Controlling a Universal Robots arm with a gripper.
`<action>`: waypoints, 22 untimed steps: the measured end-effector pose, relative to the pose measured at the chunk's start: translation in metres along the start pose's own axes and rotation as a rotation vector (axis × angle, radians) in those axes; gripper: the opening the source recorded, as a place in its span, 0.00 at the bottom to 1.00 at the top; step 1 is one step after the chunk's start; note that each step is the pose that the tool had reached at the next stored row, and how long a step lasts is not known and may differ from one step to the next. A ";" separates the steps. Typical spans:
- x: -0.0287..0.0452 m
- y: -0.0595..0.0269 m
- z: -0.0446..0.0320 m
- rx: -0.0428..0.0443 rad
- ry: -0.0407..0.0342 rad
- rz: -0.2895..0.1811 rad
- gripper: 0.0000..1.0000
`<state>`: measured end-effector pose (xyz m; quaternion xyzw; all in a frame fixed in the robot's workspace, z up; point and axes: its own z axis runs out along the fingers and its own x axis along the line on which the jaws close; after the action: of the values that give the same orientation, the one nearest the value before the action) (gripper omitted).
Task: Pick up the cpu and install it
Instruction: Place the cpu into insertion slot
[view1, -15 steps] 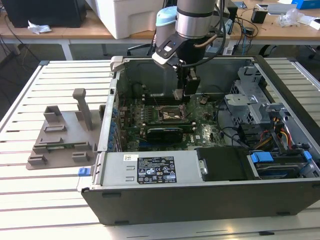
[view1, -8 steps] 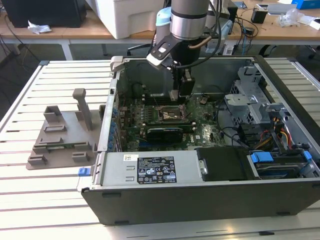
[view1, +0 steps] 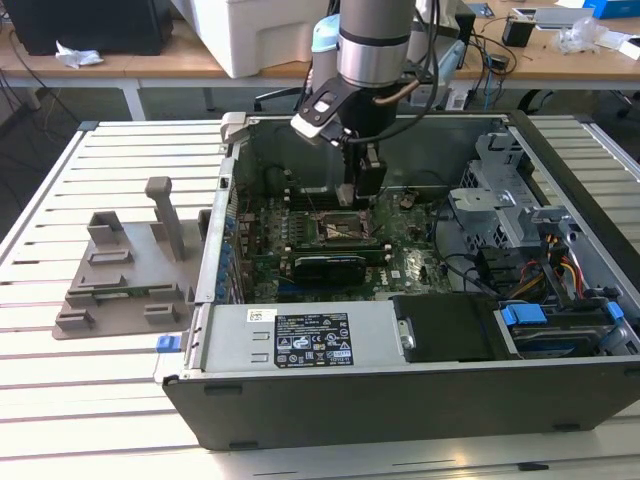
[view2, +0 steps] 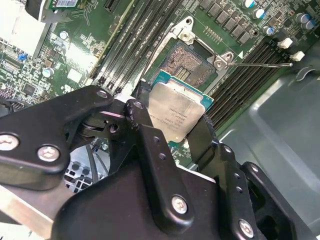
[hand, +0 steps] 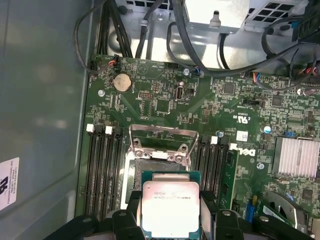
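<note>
Silvery on top and thin-edged in pale teal, the small flat square cpu sits clamped between the two black fingers of my arm's gripper, which is closed on the chip's opposite edges. In both wrist views the cpu hangs partly over one edge of the open, dark square processor socket; I cannot tell whether chip and socket touch.

The socket's hinged metal retention frame stands swung up on the side of the socket away from the chip. In the second wrist view its thin wire lever reaches out sideways from the socket's corner. Rows of long black memory slots flank the socket on both sides.

In the exterior view the gripper reaches down into the open dark grey computer case, above the middle of the green motherboard. A black rectangular graphics card lies just near of the socket area.

On the motherboard, the first wrist view shows a round silver coin battery and a ribbed silver heatsink, well apart from each other.

Outside the case, toward the exterior view's left, a grey plastic holder tray rests on the white slatted table.
</note>
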<state>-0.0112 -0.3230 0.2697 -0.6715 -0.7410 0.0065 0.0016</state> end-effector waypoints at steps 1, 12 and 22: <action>0.0000 0.0000 0.0006 0.0000 0.0000 0.000 0.55; 0.0058 0.0000 0.0212 0.0004 -0.0035 0.000 0.55; 0.0084 -0.0099 0.0437 0.0009 -0.0035 0.050 0.55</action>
<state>-0.0224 -0.3159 0.2261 -0.6899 -0.7238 0.0081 0.0004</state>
